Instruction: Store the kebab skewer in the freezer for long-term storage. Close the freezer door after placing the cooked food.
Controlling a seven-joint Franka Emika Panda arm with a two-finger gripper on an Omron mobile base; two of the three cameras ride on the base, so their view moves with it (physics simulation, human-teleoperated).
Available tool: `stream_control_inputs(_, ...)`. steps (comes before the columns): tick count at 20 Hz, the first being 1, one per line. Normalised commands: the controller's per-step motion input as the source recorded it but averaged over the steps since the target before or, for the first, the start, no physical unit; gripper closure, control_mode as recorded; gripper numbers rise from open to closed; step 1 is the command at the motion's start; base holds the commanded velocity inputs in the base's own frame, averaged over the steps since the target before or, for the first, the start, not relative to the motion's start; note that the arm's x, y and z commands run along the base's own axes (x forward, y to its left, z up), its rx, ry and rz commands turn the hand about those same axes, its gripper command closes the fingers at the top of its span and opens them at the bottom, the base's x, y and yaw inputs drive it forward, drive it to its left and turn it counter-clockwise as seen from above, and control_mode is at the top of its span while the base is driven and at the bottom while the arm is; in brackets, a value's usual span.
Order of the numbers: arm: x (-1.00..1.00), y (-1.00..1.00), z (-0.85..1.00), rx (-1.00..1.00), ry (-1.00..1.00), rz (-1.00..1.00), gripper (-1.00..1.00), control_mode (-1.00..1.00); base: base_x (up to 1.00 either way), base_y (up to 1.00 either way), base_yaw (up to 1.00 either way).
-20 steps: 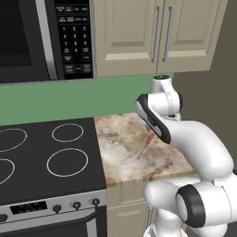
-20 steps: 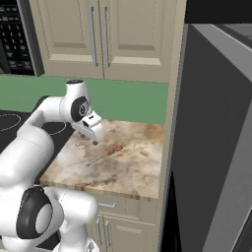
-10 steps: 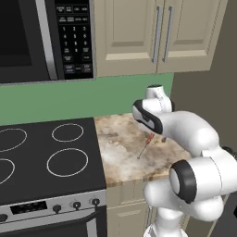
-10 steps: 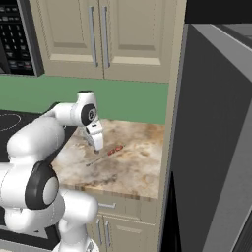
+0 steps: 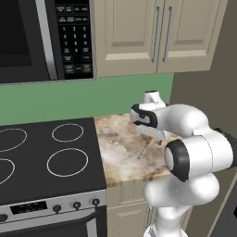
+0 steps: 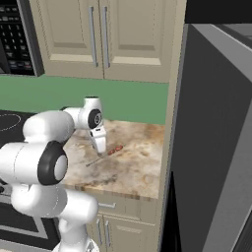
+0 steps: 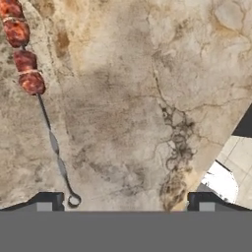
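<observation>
The kebab skewer point(image 7: 30, 81) lies flat on the marbled counter point(image 6: 133, 167), its red-brown meat chunks at one end and a small ring at the other. In the hand view the ring end lies just beside my left fingertip point(image 7: 49, 202). My gripper point(image 7: 125, 204) is open, with the ring end and bare counter between its fingers. From the base views the gripper point(image 6: 100, 147) hangs low over the counter, right beside the skewer point(image 6: 111, 151), and its fingers point down at the skewer point(image 5: 144, 149). A tall dark grey fridge slab point(image 6: 216, 147) stands right of the counter; the freezer's inside is out of view.
A black stove top point(image 5: 46, 157) with ring burners adjoins the counter on the left. A microwave point(image 5: 41, 37) and beige wall cabinets point(image 6: 103, 39) hang above, and a green wall runs behind. The counter's front edge point(image 6: 118, 189) is close.
My hand has come down and slid towards the skewer, and the elbow has swung forward. The jaws have stayed wide. The skewer has not moved.
</observation>
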Motion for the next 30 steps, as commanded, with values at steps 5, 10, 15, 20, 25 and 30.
stream_control_inputs(5,0.43,-0.1,-0.32,0.0,0.0,0.0,-1.0,-1.0,0.0,0.0,0.0)
stream_control_inputs(10,0.35,-0.04,-0.3,0.0,0.0,0.0,-1.0,-1.0,0.0,0.0,0.0)
stream_control_inputs(15,0.27,0.0,-0.34,0.0,0.0,0.0,-1.0,-1.0,0.0,0.0,0.0)
stream_control_inputs(20,0.27,0.0,-0.34,0.0,0.0,0.0,-1.0,-1.0,0.0,0.0,0.0)
stream_control_inputs(25,0.22,0.0,-0.3,0.0,0.0,0.0,-1.0,-1.0,0.0,0.0,0.0)
stream_control_inputs(30,0.09,0.0,-0.28,0.0,0.0,0.0,-1.0,-1.0,0.0,0.0,0.0)
